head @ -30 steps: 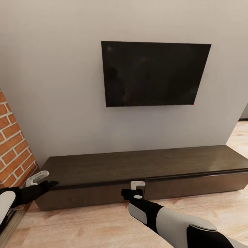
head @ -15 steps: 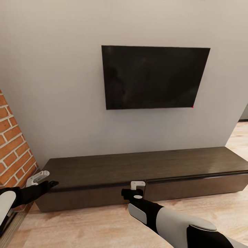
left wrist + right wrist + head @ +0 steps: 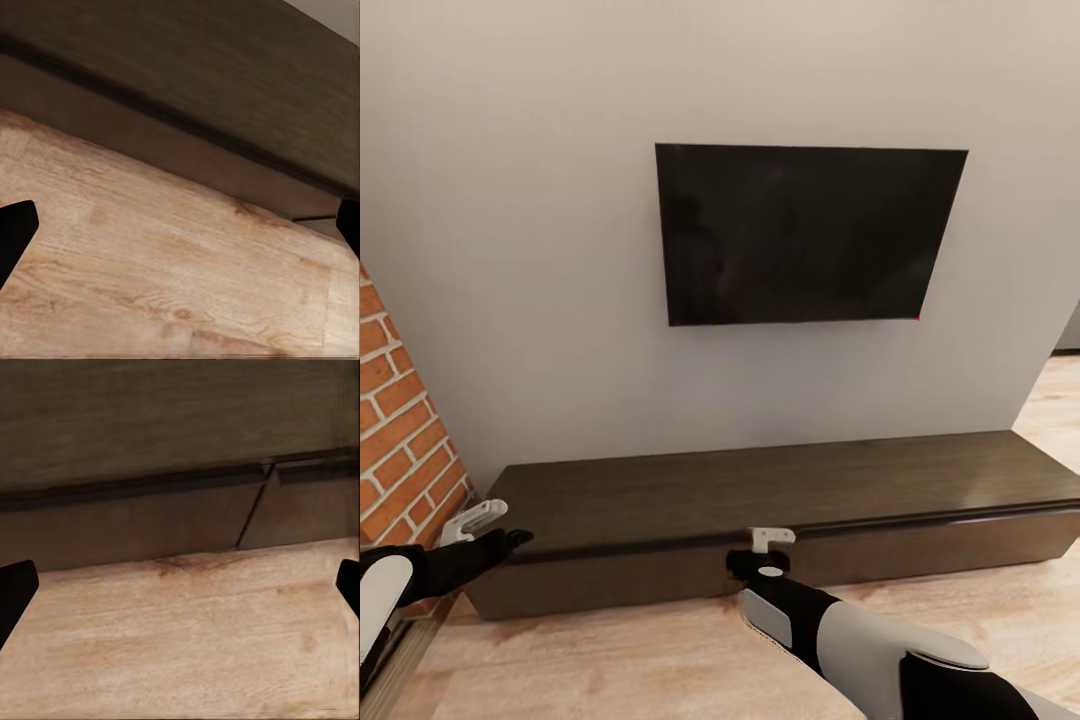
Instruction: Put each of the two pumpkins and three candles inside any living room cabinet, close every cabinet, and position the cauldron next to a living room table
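Two arms reach in from the bottom of the head view toward the cabinet (image 3: 780,500), a long low dark brown unit that runs across the lower part of the frame against a pale grey wall (image 3: 540,250). Its drawer fronts sit flush and shut, with a thin seam between two of them just right of centre. The top of the cabinet is bare dark wood.

The left gripper (image 3: 485,525) sits at the lower left of the frame, near the cabinet's left end, its black wrist and pale fingers pointing right. In the left wrist view its dark fingertips (image 3: 15,232) show at opposite edges of the picture, so the fingers stand wide apart with nothing between them; past them lie the wood floor (image 3: 165,270) and the cabinet front.

The right gripper (image 3: 768,548) is at lower centre, close in front of the seam between the drawer fronts. In the right wrist view its fingertips (image 3: 15,592) also sit at the two edges, spread wide and holding nothing, with the floor and the drawer seam (image 3: 251,521) ahead.

A black television (image 3: 805,235) hangs on the wall above the cabinet, in the upper middle of the frame. A red brick wall (image 3: 400,430) fills the left edge.
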